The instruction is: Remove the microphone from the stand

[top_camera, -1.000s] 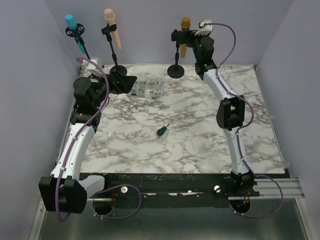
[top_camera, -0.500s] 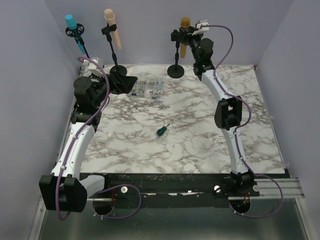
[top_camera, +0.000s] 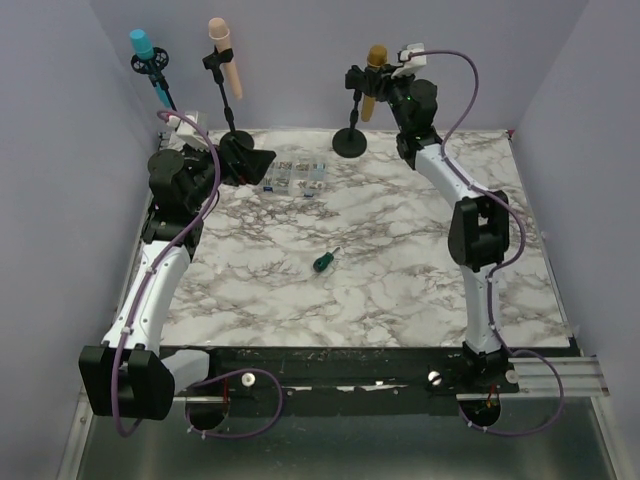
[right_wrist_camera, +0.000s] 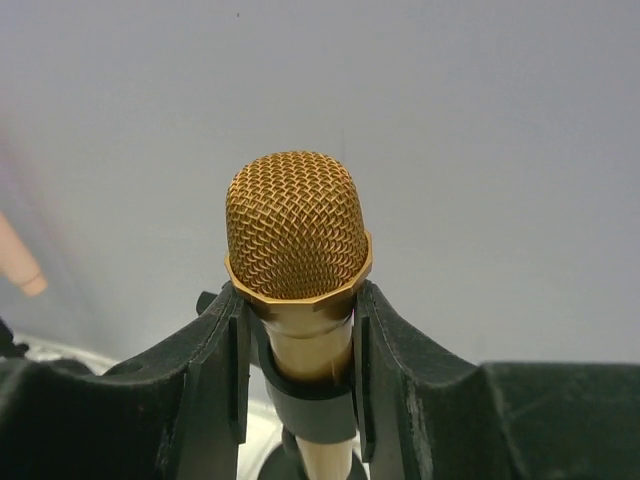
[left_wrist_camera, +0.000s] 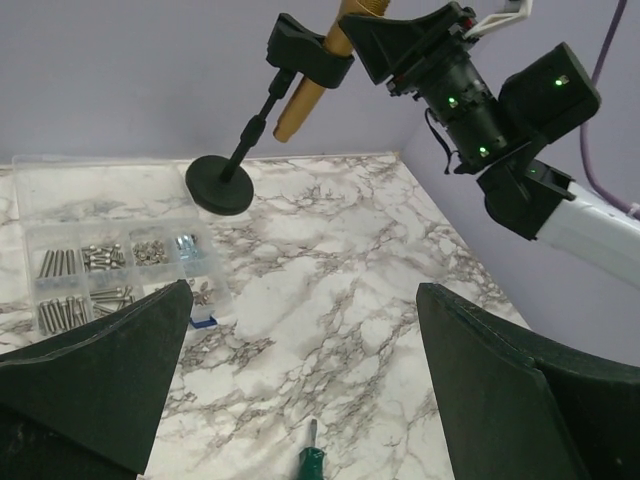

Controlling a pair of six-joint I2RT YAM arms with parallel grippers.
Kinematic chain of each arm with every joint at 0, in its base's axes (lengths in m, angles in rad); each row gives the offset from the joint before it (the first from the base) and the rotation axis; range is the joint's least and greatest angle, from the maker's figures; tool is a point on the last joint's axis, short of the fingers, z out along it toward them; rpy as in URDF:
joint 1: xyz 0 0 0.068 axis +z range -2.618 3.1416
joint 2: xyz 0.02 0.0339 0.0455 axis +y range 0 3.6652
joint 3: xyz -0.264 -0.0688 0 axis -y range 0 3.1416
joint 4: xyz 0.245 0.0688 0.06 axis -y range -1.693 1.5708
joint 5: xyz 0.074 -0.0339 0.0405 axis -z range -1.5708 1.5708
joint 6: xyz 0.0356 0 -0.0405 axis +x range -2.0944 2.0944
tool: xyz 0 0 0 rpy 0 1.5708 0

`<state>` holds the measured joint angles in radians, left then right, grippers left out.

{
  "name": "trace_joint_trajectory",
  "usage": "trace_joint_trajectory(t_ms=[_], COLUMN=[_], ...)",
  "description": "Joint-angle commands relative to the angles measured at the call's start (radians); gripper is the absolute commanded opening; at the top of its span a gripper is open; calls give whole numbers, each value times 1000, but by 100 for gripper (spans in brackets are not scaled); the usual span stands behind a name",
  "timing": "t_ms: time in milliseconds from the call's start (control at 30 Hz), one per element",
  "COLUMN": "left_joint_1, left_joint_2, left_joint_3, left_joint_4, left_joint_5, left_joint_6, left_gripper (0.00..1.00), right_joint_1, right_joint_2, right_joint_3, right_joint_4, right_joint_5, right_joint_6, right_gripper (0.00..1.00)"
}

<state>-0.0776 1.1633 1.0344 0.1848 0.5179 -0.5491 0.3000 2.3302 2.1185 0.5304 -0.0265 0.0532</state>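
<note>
A gold microphone (top_camera: 374, 62) sits tilted in the black clip of its stand (top_camera: 350, 140) at the back of the table. My right gripper (top_camera: 388, 78) reaches it from the right and is shut on it. In the right wrist view the two black fingers (right_wrist_camera: 215, 370) press both sides of the gold microphone (right_wrist_camera: 297, 225) just under its mesh head, above the stand's clip (right_wrist_camera: 310, 410). My left gripper (top_camera: 255, 162) hangs open over the left of the table with nothing in it. The left wrist view shows the microphone (left_wrist_camera: 300, 100) and stand base (left_wrist_camera: 218, 185) far ahead.
A blue microphone (top_camera: 147, 52) and a pink microphone (top_camera: 226, 62) stand on their own stands at the back left. A clear screw box (top_camera: 292, 178) lies near my left gripper. A green screwdriver (top_camera: 324, 262) lies mid-table.
My right gripper went from open to shut on the gold microphone, and the right arm and microphone head shifted slightly right. The left arm barely moved.
</note>
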Motion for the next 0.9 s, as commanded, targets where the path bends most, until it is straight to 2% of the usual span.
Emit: trace_joint_trajectory(t_ms=[0,267,400,567,700,867], left_joint_1=[-1,-2,-11,-96,-179,-267], left_joint_2=[-3,16,50,83,101,100], left_joint_3=[21,36,33,48,52,30], left_joint_4=[17,30,82,92,98,130], left_joint_5=[36,78,142,194,208,207], left_joint_6=[-1,-27,-102,-109,-87,-43], left_gripper=[99,99,99,99,99,99], right_joint_1=[3,30,86,122,133,135], right_joint_2=[-227,-593,-787,-1034,-1205,-1366], right_joint_3=[-236,-651,-888,-1112,-1235,-1307], right_joint_4=[35,-64,-62,-121,-198,-308], right_joint_5=[9,-13,-22,-17,-40,-102], right_joint_6=[37,68,38,79,108,148], right_gripper=[1,1,1,1,1,1])
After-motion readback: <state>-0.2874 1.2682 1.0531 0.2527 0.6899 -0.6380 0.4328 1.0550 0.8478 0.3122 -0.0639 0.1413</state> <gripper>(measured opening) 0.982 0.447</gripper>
